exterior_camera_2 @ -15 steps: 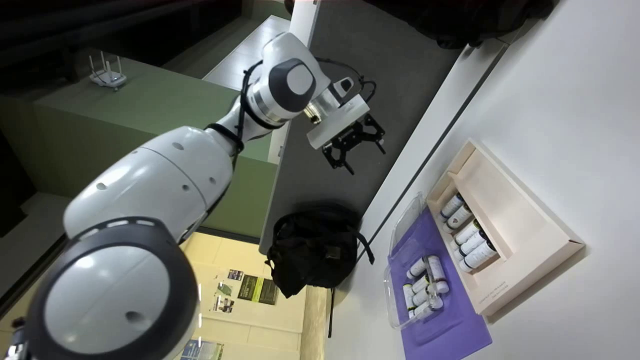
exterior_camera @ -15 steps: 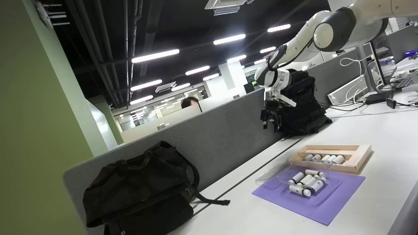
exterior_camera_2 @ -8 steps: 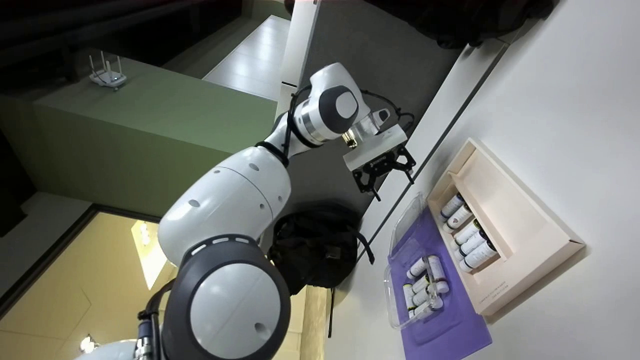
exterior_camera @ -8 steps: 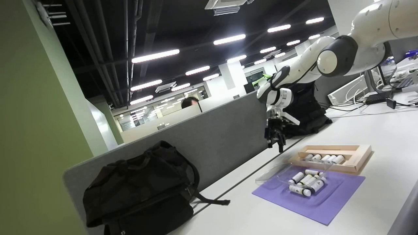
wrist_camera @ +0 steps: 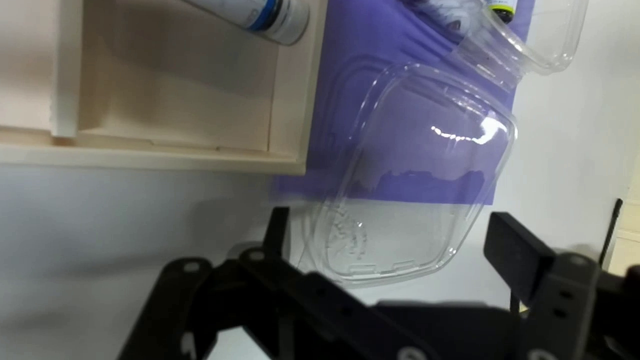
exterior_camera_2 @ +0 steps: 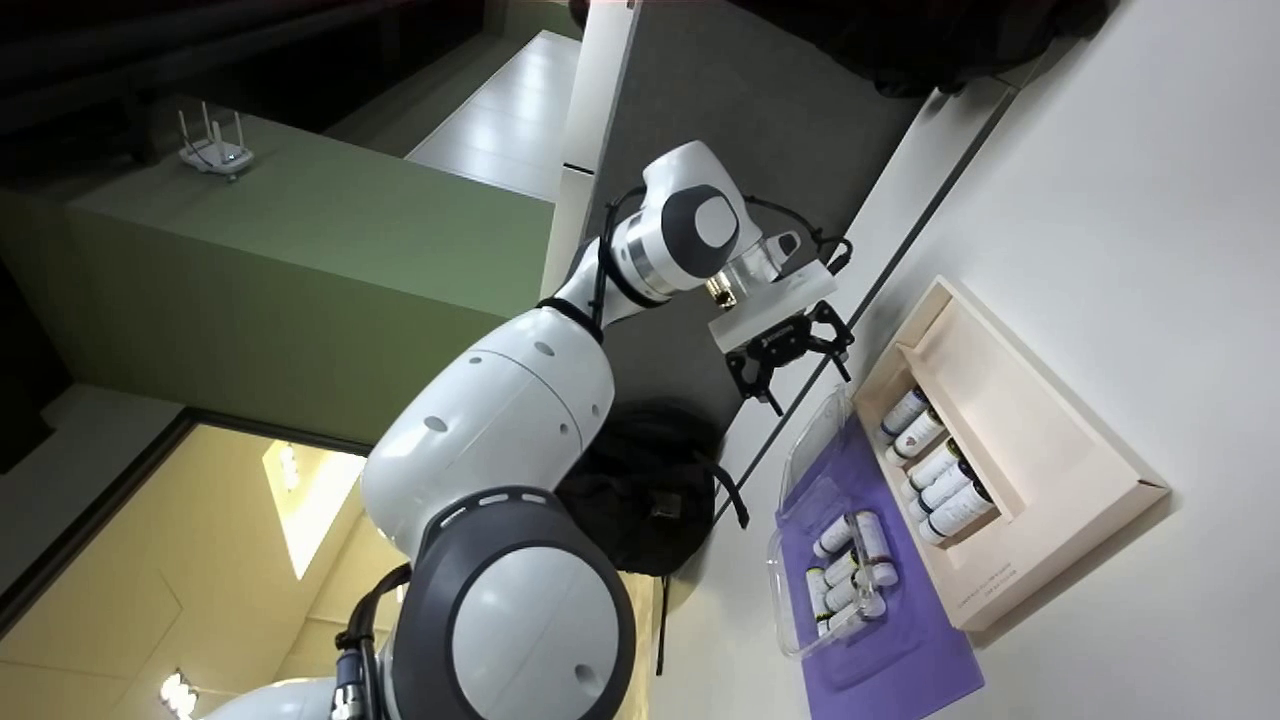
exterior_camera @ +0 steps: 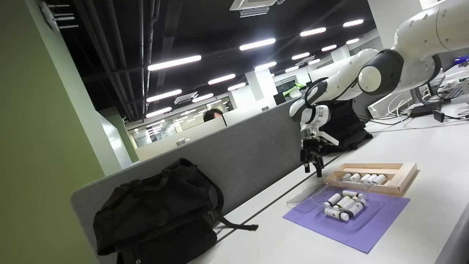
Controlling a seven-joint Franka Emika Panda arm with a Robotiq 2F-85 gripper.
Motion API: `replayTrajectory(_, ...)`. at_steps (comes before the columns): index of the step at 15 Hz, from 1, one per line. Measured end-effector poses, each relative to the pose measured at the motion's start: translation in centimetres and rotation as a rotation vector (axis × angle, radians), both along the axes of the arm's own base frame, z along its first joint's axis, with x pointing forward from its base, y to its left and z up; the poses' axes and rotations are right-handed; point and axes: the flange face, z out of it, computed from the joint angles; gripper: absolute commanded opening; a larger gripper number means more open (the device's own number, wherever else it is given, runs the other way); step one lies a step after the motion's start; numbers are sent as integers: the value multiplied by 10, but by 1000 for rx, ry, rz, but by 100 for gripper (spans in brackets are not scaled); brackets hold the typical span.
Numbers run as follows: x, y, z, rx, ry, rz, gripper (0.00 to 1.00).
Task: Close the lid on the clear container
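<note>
The clear container (exterior_camera: 318,208) lies on a purple mat with several small white bottles in it. It also shows in an exterior view (exterior_camera_2: 776,600) and at the top right of the wrist view (wrist_camera: 567,47). Its clear lid (wrist_camera: 420,170) is open, folded out from one side toward the grey partition, and shows in both exterior views (exterior_camera: 305,195) (exterior_camera_2: 812,445). My gripper (exterior_camera: 313,173) is open and empty, above the table near the lid's outer end (exterior_camera_2: 812,394). In the wrist view the lid's outer edge lies between the spread fingers (wrist_camera: 387,225), with no visible grip.
A wooden tray (exterior_camera: 407,175) with several bottles stands beside the purple mat (exterior_camera: 381,225), close to the lid. A grey partition (exterior_camera: 256,161) runs along the table's edge. A black backpack (exterior_camera: 157,216) leans there, another (exterior_camera: 342,126) behind the arm.
My gripper has come down and moved toward the lid, over the table by the partition. It stays open. The container, lid and tray have not moved.
</note>
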Motion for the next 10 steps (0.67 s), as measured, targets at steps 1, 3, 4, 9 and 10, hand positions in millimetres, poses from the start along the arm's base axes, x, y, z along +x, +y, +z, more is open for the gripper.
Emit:
replayTrajectory(1,1,1,-2,-2,-6,-1,100)
replayTrajectory(3,2,5,-5,-6,-17,0,100)
replayTrajectory(4,3,6,-8,-8,-23,-1,100)
replayTrajectory(9,8,15,-16,-24,-57,-8,100)
replayTrajectory(10,9,16,-15,-26,-64,-11,100)
